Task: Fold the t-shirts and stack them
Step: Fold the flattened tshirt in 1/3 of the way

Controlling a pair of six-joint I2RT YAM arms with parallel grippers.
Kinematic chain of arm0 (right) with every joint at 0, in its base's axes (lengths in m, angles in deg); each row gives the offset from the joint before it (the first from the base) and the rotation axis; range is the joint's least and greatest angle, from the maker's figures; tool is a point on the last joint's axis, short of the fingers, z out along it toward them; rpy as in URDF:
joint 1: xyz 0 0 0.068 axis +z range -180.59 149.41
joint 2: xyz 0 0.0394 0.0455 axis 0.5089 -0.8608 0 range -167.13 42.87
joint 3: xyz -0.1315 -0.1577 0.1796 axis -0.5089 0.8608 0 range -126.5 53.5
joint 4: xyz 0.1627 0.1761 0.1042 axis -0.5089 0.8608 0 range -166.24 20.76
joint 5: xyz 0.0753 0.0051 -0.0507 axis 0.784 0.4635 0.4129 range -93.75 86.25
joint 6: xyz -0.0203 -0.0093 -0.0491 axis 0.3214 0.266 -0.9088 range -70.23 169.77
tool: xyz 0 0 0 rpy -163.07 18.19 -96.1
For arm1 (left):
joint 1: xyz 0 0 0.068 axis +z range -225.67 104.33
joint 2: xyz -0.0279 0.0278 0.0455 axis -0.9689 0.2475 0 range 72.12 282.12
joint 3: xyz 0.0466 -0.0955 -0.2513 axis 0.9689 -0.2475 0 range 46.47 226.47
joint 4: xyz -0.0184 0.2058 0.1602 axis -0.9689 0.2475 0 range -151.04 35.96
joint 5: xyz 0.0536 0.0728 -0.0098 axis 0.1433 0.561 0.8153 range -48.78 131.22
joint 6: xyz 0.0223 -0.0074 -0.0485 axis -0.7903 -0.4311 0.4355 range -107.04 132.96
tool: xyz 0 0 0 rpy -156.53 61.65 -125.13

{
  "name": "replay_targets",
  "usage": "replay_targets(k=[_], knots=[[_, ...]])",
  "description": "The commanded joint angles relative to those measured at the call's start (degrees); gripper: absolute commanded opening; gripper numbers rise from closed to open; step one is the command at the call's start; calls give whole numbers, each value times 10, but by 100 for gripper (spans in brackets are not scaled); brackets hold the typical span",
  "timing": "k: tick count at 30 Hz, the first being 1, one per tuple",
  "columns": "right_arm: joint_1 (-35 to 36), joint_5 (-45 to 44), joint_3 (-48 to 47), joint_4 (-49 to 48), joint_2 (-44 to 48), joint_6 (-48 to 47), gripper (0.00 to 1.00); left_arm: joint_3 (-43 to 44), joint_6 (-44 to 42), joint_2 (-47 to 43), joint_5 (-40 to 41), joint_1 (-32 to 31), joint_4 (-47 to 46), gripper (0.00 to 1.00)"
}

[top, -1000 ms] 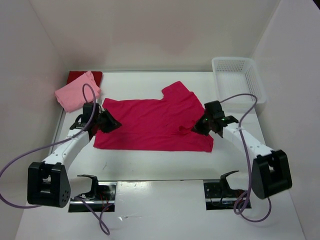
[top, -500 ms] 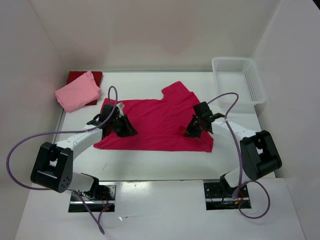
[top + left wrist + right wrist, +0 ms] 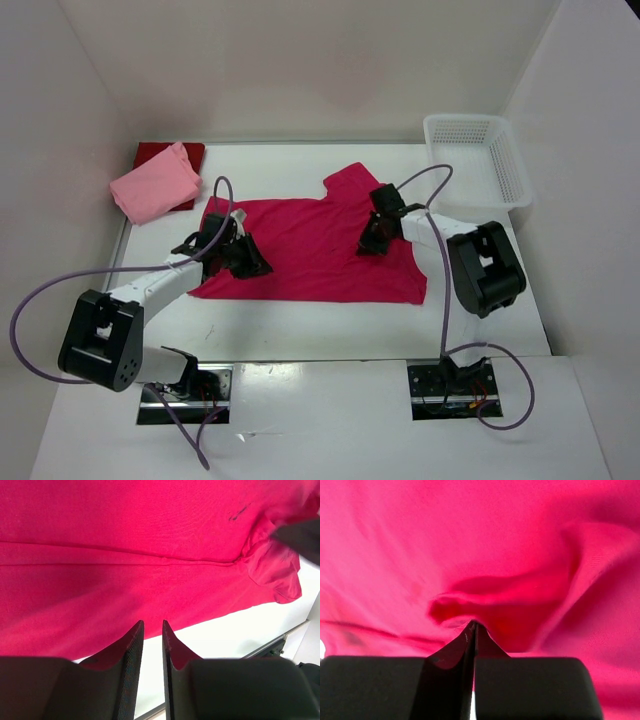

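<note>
Crimson shirt (image 3: pixel 310 262) spread flat across the middle of the table (image 3: pixel 300 330), with a flap, probably a sleeve, sticking out at the back right. Folded pink shirt (image 3: pixel 155 185) at the back left corner, lying on a dark red shirt (image 3: pixel 192 153). White basket (image 3: pixel 478 165) at the back right, well apart from all three.

Right gripper (image 3: pixel 473 625) pressed together on a raised pucker of the crimson cloth, near that back right flap. Left gripper (image 3: pixel 152 626) low over the left part of the same shirt, close to its near edge. Fingers parted by a narrow gap, nothing visible between them.

Probably before the fold, with the right side still lying in place. To do it well:

- Lift only enough to clear the layer beneath.
- Carry the pinch leftward in a straight line, parallel to the near edge, for a crease running true rather than slantwise.
- Press down with the left gripper on the flat cloth, or take the edge there, to stop the whole shirt sliding along.
- Watch for a pinch of the top layer alone; with front and back split apart, expect a bag instead of a fold.
- Lay the cloth down gently, let go, then smooth outward from the crease.

After the last fold, onto the pink shirt.
</note>
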Motion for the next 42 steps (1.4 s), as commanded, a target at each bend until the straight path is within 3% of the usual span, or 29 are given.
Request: replay_targets(k=[1,7,13,20,25,30,34,38,42], knots=[[2,-20,-63,-31,-49,-22,0,-7,5,-25,6,0,-6,28],[2,9,-125,-43,-108,-34,0,3,10,-47,24,0,19,28],[2,15,-147,-3,-22,-73,1,45,-7,-64,26,0,51,28],[41,52,17,-22,95,-51,3,15,-7,-12,16,-47,56,18],[124,60,58,-47,74,-34,0,5,-6,22,60,-54,67,13],[145,51,58,-56,27,-34,0,2,-13,82,121,-54,105,13],[159,28,53,-56,-4,-39,0,-36,11,103,99,-54,100,13],[183,22,91,-56,1,-39,0,-92,59,79,74,-76,106,13],[214,28,132,-43,22,-22,0,-138,117,-4,46,-81,141,12]])
